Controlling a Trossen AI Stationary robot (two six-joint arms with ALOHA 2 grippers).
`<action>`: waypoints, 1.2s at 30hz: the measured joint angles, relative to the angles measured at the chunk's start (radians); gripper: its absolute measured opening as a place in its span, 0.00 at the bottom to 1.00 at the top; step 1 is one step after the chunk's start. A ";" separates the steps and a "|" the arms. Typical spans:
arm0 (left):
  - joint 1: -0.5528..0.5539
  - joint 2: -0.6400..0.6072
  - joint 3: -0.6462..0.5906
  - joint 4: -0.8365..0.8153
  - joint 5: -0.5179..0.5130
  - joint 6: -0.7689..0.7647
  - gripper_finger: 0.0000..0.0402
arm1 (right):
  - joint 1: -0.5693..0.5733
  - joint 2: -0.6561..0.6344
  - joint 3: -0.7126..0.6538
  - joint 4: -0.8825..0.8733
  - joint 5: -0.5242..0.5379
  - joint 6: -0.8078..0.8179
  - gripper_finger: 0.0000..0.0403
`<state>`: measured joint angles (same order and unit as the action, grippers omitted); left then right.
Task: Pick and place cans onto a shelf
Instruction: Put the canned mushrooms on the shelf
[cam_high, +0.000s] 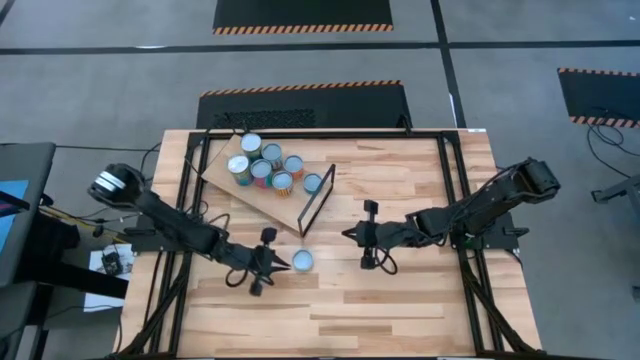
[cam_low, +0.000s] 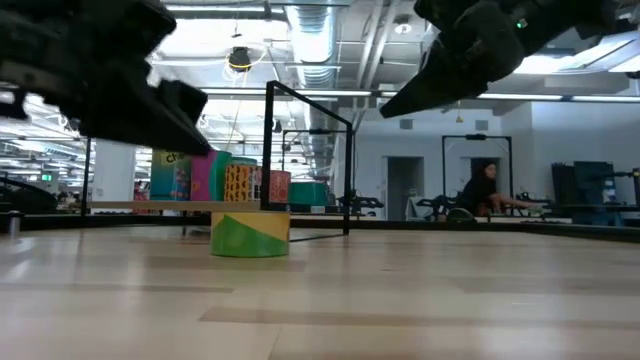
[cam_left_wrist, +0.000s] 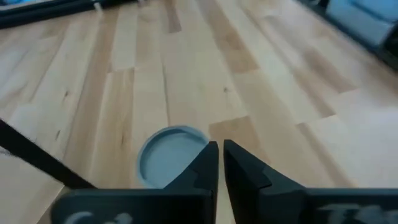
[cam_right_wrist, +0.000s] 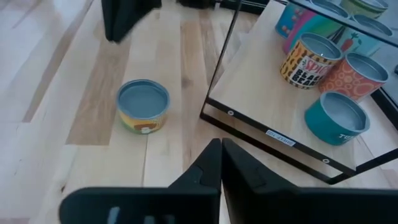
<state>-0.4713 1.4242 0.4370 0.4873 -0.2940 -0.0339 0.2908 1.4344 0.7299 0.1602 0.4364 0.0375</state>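
Loose can (cam_high: 302, 261): small rigid tin, likely light, sides slick. You take it across sides, mid-height. Left gripper (cam_high: 262, 268) just beside it, pressed together, empty. Right gripper (cam_high: 352, 235) likewise, near shelf (cam_high: 262, 197).

Seven cans (cam_high: 272, 169) on the shelf (cam_high: 255, 195), one can (cam_high: 302, 261) on the table.

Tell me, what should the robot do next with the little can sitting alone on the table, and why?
Probably open the left gripper and slide it around the green-and-yellow can. That can stands alone on the tabletop, off the shelf where the other cans are grouped. The left gripper is right beside it with its fingers shut, holding nothing. The right gripper is farther off, also shut and empty.
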 joint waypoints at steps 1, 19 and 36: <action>0.000 0.025 0.000 0.018 -0.014 0.006 0.05 | 0.003 -0.001 0.000 -0.001 0.000 0.000 0.06; 0.040 0.266 0.130 -0.055 -0.036 0.126 0.31 | 0.005 0.005 0.000 0.002 0.003 0.008 0.05; 0.053 0.153 0.127 -0.248 -0.058 0.080 0.01 | 0.005 0.005 0.000 -0.001 0.002 0.008 0.04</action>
<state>-0.4187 1.5774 0.5644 0.2388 -0.3519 0.0461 0.2958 1.4395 0.7296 0.1595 0.4389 0.0452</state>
